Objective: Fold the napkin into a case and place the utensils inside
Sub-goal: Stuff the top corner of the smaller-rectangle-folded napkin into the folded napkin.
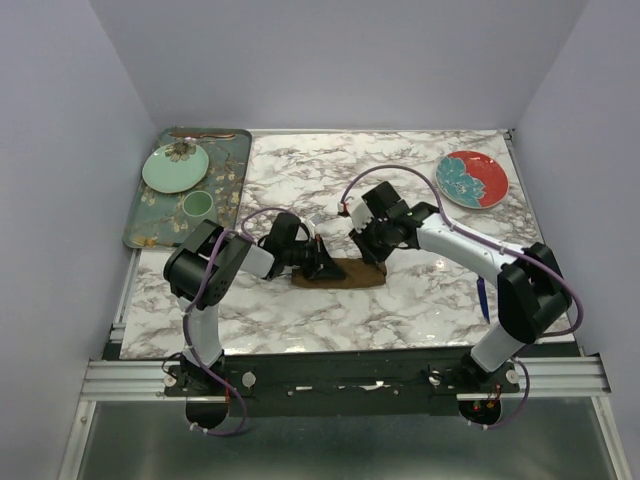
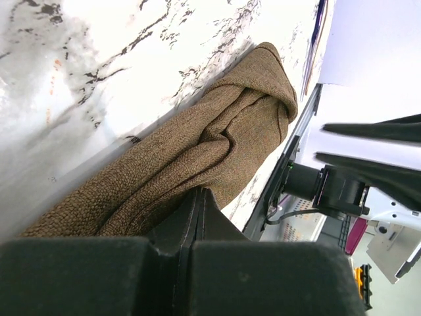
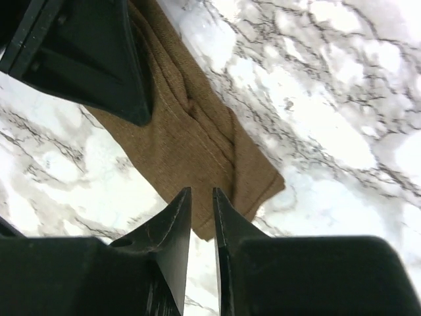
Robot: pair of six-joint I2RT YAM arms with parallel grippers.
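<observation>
The brown napkin [image 1: 345, 273] lies on the marble table as a narrow folded strip with a twist along it; it also shows in the left wrist view [image 2: 197, 145] and the right wrist view [image 3: 197, 131]. My left gripper [image 1: 322, 266] [image 2: 200, 191] is shut, its tips against the strip's middle, and no cloth shows between the jaws. My right gripper [image 1: 372, 255] [image 3: 202, 191] hovers over the strip's right end, jaws a narrow gap apart and empty. The blue-handled utensil [image 1: 482, 298] lies at the right edge. The copper utensil [image 1: 205, 134] lies on the tray's far rim.
A dark green floral tray [image 1: 232, 190] at the back left holds a pale green plate [image 1: 175, 167] and a cup [image 1: 197, 206]. A red and teal plate [image 1: 472, 179] sits at the back right. Grey walls enclose the table.
</observation>
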